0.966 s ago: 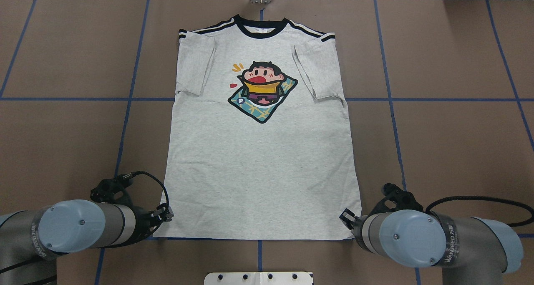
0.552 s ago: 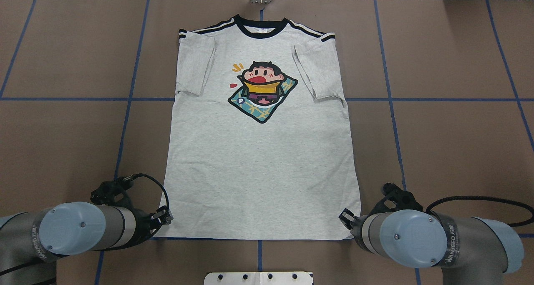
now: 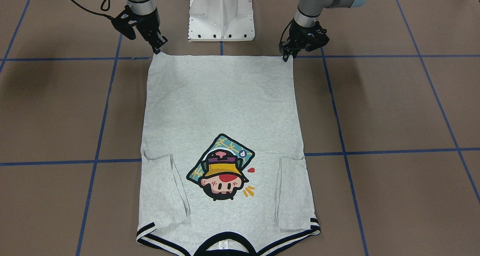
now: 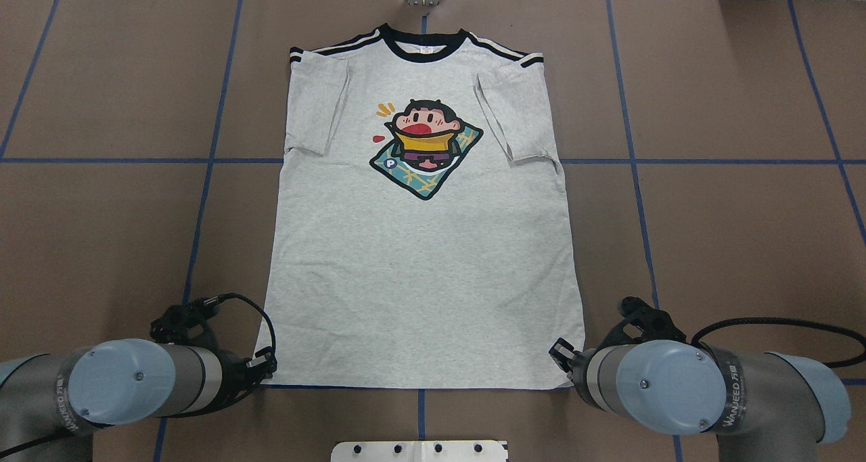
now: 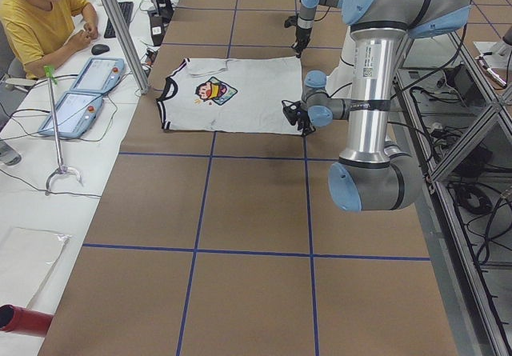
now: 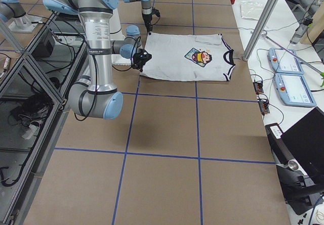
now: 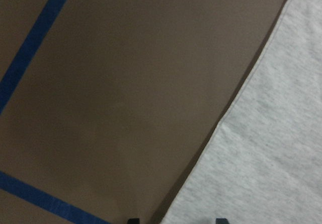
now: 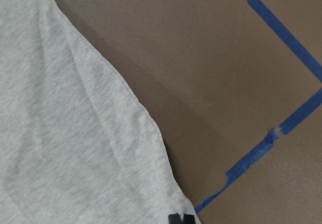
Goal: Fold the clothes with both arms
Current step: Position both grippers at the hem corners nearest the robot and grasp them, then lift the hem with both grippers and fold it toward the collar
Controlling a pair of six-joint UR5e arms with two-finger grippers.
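The light grey T-shirt [image 4: 419, 272] lies flat, print up, sleeves folded in, black collar at the far edge; it also shows in the front view [image 3: 221, 98]. My left gripper [image 4: 267, 367] [image 3: 287, 55] is low at the hem's left corner. In the left wrist view [image 7: 176, 220] its fingertips stand wide apart across the shirt's edge [image 7: 271, 158], open. My right gripper [image 4: 561, 354] [image 3: 157, 48] is at the hem's right corner. In the right wrist view [image 8: 181, 219] its tips are together on the shirt's corner [image 8: 65, 133].
The white pedestal base [image 3: 221, 16] stands just behind the hem, between the arms. Blue tape lines [image 4: 210, 161] grid the brown table. An operator in yellow [image 5: 40, 20] sits beyond the collar end, with teach pendants [image 5: 80, 92] and a metal post [image 5: 120, 28].
My left arm has drawn back toward the robot and a little outward, so its gripper now sits at the hem's corner. The right arm and the shirt have not moved.
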